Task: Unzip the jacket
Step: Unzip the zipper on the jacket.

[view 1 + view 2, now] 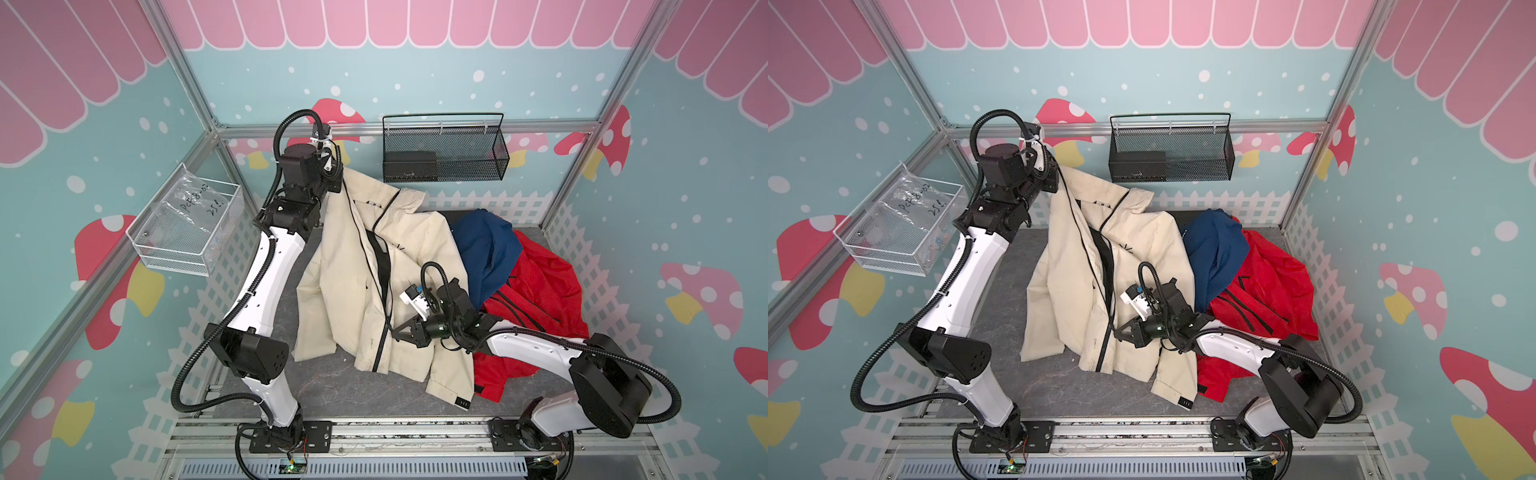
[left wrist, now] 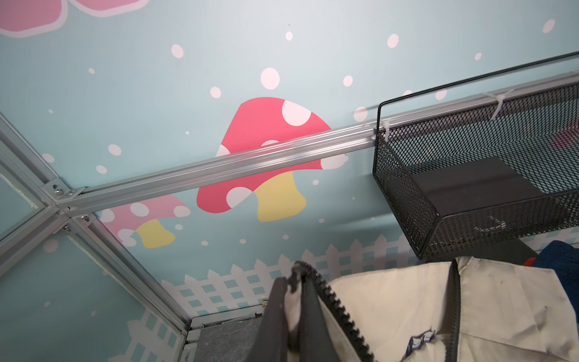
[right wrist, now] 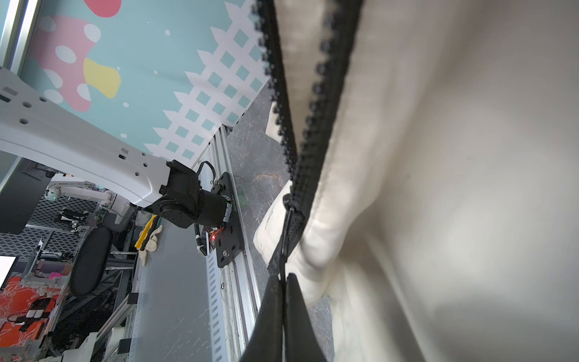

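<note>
Bright, even light is filling both top views, leaving only soft shadows on the table (image 1: 328, 380). In the right wrist view the jacket (image 3: 454, 172) is blurring close to the lens (zipper (image 3: 316, 94) teeth too), shadow darkening one fold. In the left wrist view the fingers (image 2: 275, 316) are showing dark, unfocused.

Three jackets — cream jacket (image 1: 340, 291) at the right gripper (image 1: 395, 331), blue jacket (image 1: 486, 249) and red jacket (image 1: 540, 286) behind it — plus two baskets (image 1: 469, 166) (image 1: 174, 253).
</note>
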Controlling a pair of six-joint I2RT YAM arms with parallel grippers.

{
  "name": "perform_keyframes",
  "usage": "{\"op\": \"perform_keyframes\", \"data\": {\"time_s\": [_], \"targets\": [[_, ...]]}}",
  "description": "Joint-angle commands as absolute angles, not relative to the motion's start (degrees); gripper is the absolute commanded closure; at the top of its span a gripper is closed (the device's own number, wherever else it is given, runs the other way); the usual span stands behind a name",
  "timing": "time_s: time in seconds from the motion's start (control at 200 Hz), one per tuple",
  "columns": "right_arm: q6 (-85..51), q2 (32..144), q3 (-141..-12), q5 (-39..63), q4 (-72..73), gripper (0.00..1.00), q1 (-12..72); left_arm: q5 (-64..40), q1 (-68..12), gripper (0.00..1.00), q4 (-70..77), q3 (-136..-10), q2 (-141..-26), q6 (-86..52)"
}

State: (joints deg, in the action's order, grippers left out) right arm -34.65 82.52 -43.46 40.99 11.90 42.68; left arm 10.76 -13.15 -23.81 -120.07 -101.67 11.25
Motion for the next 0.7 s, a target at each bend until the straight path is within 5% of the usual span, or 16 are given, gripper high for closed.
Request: {"op": "perform_keyframes", "data": {"time_s": [0.0, 0.691], "targets": [[-36.5, 81.2, -41.6, 40.6, 10.6, 1.00, 44.3, 11.6, -12.2, 1.00, -17.4, -119.6, -98.8, 9.6], [-33.4, 84.8, -35.3, 36.3, 0.3, 1.00, 57.1, 13.4, -10.3, 1.00, -20.8, -121.5, -98.3, 10.2]]}}
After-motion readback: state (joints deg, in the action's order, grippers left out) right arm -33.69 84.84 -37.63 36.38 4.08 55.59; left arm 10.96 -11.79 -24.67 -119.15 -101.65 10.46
